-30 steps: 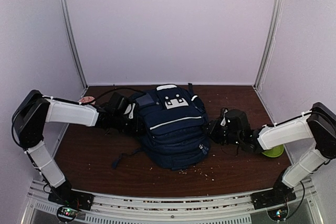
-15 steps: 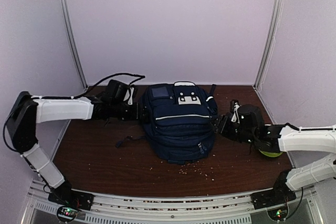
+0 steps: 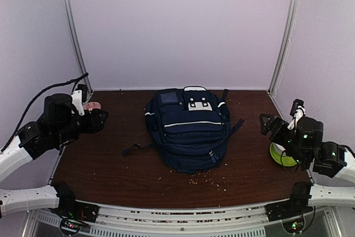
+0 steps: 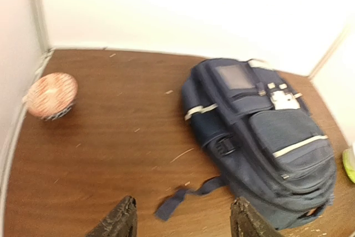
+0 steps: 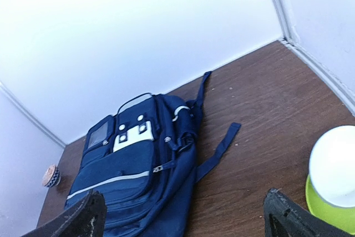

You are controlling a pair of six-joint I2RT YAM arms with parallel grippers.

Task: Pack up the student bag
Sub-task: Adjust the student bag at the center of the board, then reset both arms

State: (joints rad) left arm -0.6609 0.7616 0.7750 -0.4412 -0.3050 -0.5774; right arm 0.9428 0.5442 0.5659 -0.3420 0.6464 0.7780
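Crumbs (image 3: 211, 180) are dotting the dark wooden desk (image 3: 111, 165) seen from above, just in front of the large navy-blue fabric student bag (image 3: 188, 131) with white trim stripes. The bag is lying flat at the desk's middle, pockets upward, probably so that either arm is reaching it equally. The left claw (image 3: 99, 117) and right claw (image 3: 270, 127) are hanging well apart from it, one at each side. A small pink patterned bowl (image 3: 92, 105) is sitting at the far left and a lime-green dish (image 3: 280, 156) at the right.

Through the left wrist camera, the left claw is standing spread wide and holding nothing, looking over bare desk toward the bag and its loose dark strap (image 4: 183, 195).

Through the right wrist camera, the right claw is likewise gaping and holding nothing. The zips appear closed, so the packing is looking finished or paused.
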